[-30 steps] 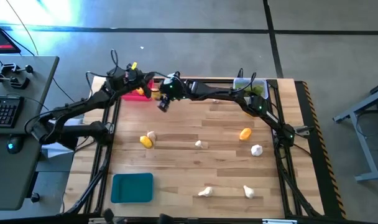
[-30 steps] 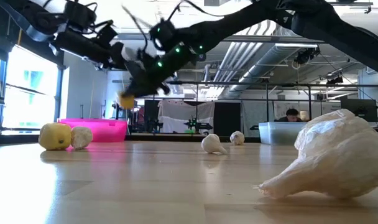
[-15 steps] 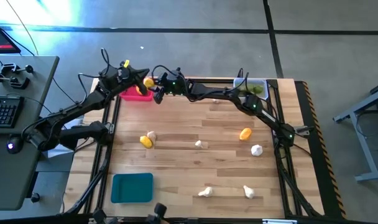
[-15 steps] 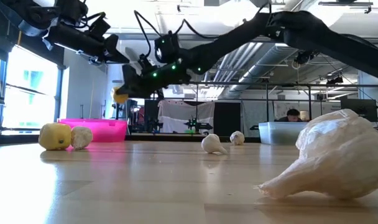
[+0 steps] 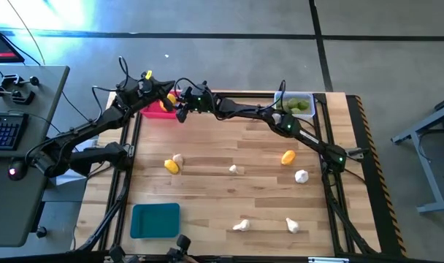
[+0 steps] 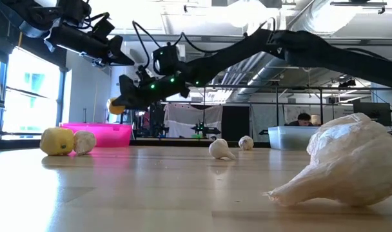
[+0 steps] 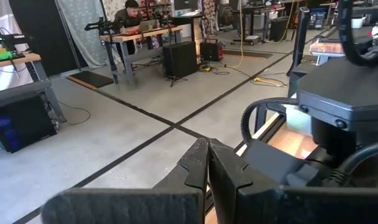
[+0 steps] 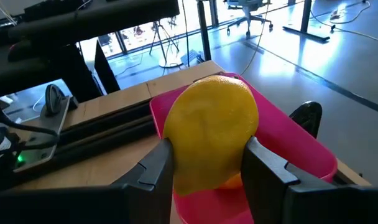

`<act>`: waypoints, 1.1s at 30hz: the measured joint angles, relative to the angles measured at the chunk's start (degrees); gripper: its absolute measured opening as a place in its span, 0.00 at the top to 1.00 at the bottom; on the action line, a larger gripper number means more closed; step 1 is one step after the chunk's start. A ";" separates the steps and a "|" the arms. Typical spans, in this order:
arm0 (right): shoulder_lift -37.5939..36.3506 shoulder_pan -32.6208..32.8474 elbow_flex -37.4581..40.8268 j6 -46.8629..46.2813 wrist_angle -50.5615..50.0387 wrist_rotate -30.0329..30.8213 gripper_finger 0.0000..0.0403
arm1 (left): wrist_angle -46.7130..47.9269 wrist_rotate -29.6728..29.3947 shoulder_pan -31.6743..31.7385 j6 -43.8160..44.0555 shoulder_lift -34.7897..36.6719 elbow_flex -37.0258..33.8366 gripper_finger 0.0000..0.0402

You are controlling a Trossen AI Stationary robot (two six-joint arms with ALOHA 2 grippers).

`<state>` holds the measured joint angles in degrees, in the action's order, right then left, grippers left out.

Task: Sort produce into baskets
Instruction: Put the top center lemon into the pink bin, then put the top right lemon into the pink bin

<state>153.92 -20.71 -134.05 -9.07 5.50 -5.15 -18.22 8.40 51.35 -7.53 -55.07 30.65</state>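
Right wrist view: a yellow, rounded toy lemon (image 8: 211,134) is pinched between the two dark fingers (image 8: 155,171) of the right gripper (image 8: 204,165), directly above the bright pink rectangular plastic basket (image 8: 288,140), in which a bit of orange is seen under the held fruit. From the high view, the right gripper (image 5: 181,109) is reached across to the far left corner of the wooden slatted table (image 5: 229,197), over the pink basket (image 5: 158,111). The left gripper (image 5: 168,89) is held just beside it at that same corner, raised off the table; in the left wrist view its fingers (image 7: 204,163) are pressed together with nothing between them.

A clear-whitish rectangular bin (image 5: 295,104) with green round fruits in it is set at the far right corner, and a teal shallow rectangular bin (image 5: 155,220) at the near left. On the bare wood are left a yellow-orange lemon (image 5: 171,166) touching a white knobbly garlic bulb (image 5: 178,158), a small white bulb (image 5: 234,169) near the middle, an orange-yellow lemon (image 5: 288,156), a white bulb (image 5: 301,176) near it, and two more white bulbs (image 5: 241,225) (image 5: 292,225) along the near edge.

In the low view the held lemon (image 6: 116,106) is seen well above the table, over the pink basket (image 6: 99,133).
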 joint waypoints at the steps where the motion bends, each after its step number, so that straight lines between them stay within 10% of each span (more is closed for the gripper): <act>1: 0.33 0.00 -0.54 -0.07 -0.22 -0.35 0.67 | 0.02 0.00 0.00 0.00 0.00 0.00 1.00; 33: 0.05 -0.09 -0.07 0.05 -3.02 -3.32 0.42 | 1.09 0.00 0.00 -0.03 0.00 0.00 1.00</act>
<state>153.97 -20.80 -134.13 -9.02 2.47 -8.47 -17.12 8.40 51.35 -7.56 -55.07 30.65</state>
